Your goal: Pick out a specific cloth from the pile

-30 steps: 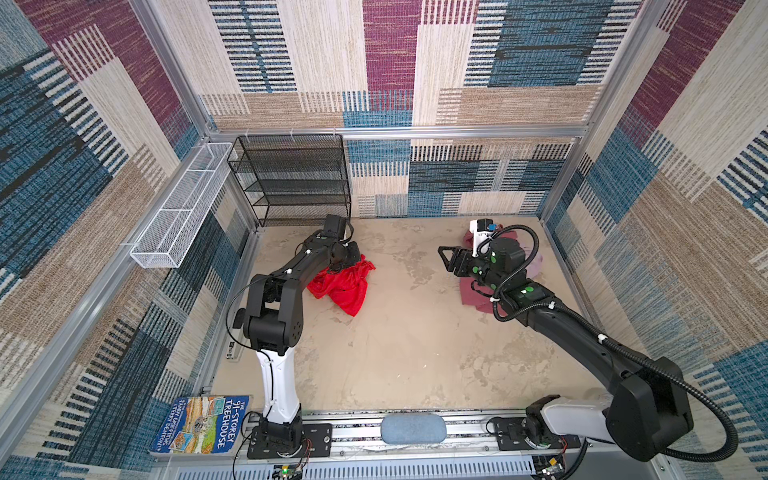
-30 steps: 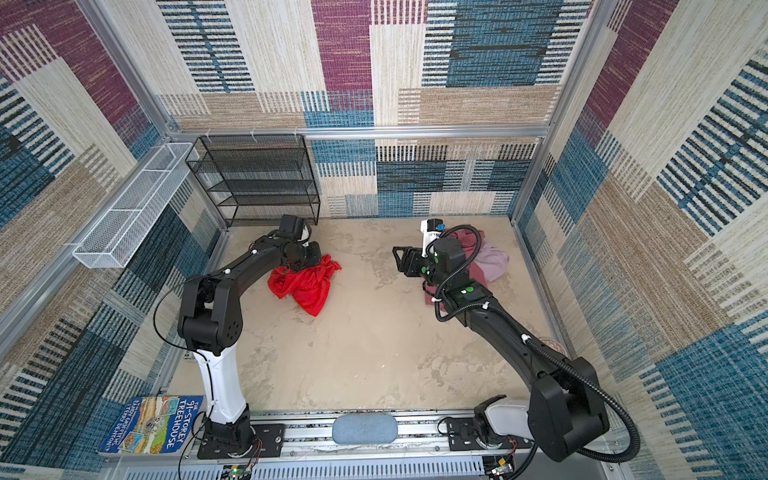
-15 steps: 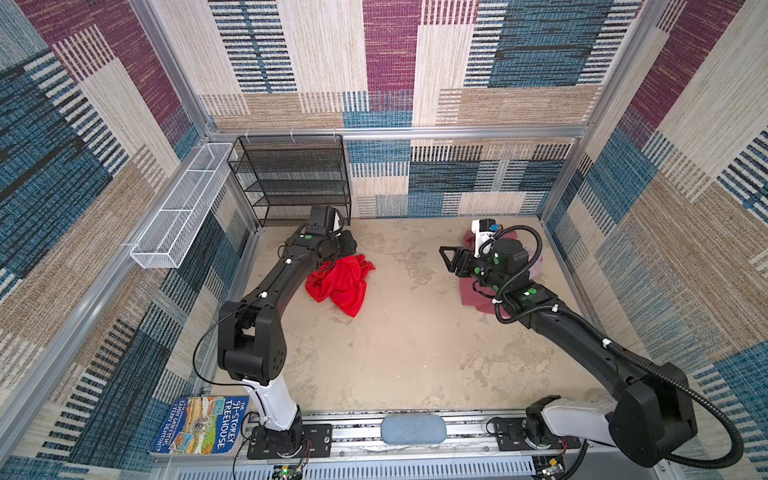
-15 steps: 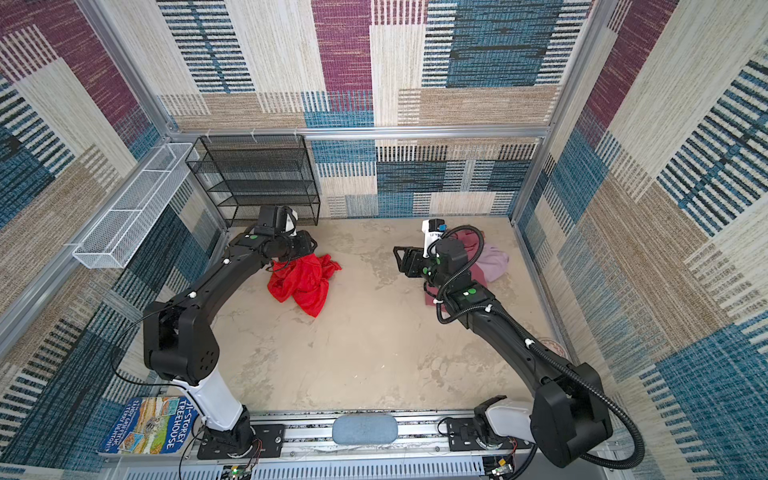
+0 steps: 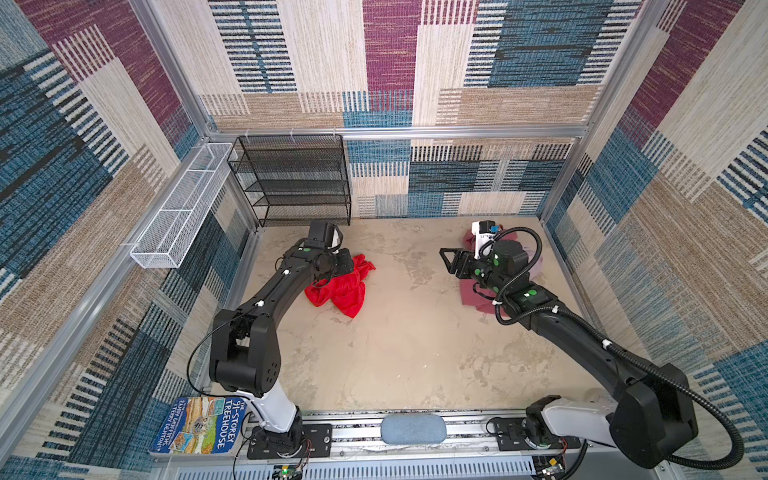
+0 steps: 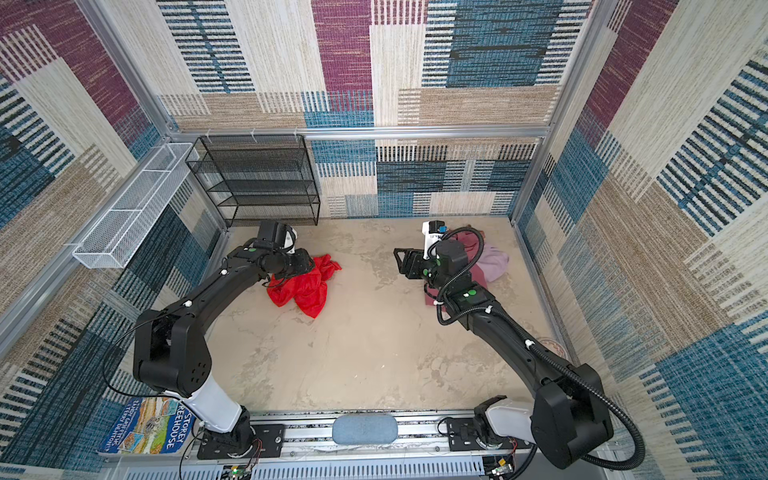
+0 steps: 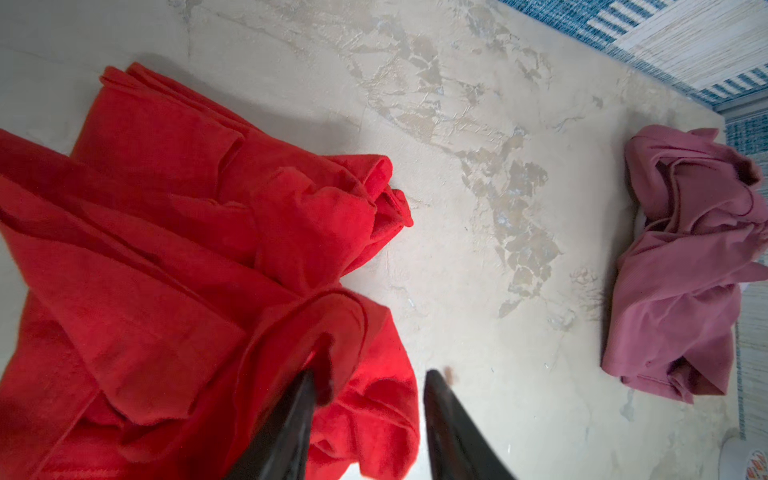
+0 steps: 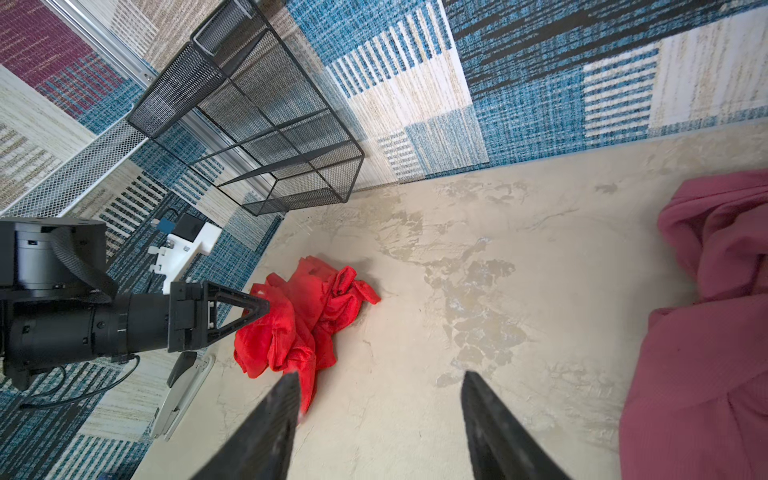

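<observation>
Left gripper (image 7: 368, 409): my jaws stand parted at the cloth's edge near the tabletop's back-left corner. One finger (image 7: 286, 419) has a red fold draped against it; the other is over bare tabletop. Nothing is pinched between them.

Cloth (image 5: 340, 286): the red one lies crumpled on the tabletop (image 5: 407, 332) toward the left edge, in front of the black rack (image 5: 293, 178). It is well apart from the other cloths, so I judge the picking-out as good as done.

Right gripper (image 8: 380, 415): my jaws are apart and hold nothing. They point across the tabletop toward the red cloth, raised beside the pile.

Pile (image 6: 490, 259): what is left, a maroon cloth (image 7: 681, 266) and a lilac cloth (image 6: 496, 262), sits near the back-right corner, partly under my right arm.

Risk, left: the fold on my finger may cling as I pull away. That would drag the cloth along or lift it, since the fabric looks thin and catches easily.

Risk, right: my arm hangs close over the pile. A low sweep could snag the maroon cloth and pull it toward the middle, undoing the separation.

Risk, back edge: my left wrist is near the rack, so a careless retreat could knock it.
</observation>
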You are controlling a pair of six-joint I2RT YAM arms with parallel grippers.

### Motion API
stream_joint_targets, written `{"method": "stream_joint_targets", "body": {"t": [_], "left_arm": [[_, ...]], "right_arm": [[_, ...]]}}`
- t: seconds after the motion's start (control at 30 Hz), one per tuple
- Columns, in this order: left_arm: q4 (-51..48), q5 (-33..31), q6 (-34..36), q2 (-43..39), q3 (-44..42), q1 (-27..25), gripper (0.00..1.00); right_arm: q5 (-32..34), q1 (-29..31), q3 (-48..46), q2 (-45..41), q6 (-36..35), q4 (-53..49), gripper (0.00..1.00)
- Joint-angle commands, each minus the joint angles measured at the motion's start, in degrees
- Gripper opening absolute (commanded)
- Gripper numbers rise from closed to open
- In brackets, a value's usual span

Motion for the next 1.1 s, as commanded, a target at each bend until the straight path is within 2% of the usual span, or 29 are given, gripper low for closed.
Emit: {"method": "stream_joint_targets", "body": {"t": [0.0, 0.2, 0.33, 0.5, 0.87, 1.07], "left_arm": [[1.8, 1.2, 1.3, -0.2, 1.7, 0.1, 0.55], [-1.3, 4.6, 1.6, -0.4, 5.9, 0.1, 0.55], [-1.4, 6.7, 0.9, -1.2, 4.3, -0.1, 0.52], [0.3, 6.3, 0.5, -0.9, 0.4, -0.3, 0.44], [6.8, 3.4, -0.8, 10.8, 2.1, 0.3, 0.42], [7.2, 2.7, -1.6, 15.7, 4.0, 3.9, 0.42]], "right_arm": [[0.5, 0.1, 0.0, -0.5, 0.1, 1.4, 0.65], [0.6, 0.0, -0.2, -0.5, 0.2, 1.6, 0.65], [0.4, 0.0, -0.5, -0.4, 0.4, 2.0, 0.65], [0.3, 0.0, -0.6, 0.0, 0.4, 2.2, 0.65], [1.4, 0.0, 0.2, 1.1, 0.1, 1.6, 0.65], [2.1, 0.0, 1.5, 1.8, -0.3, 0.9, 0.65]]}}
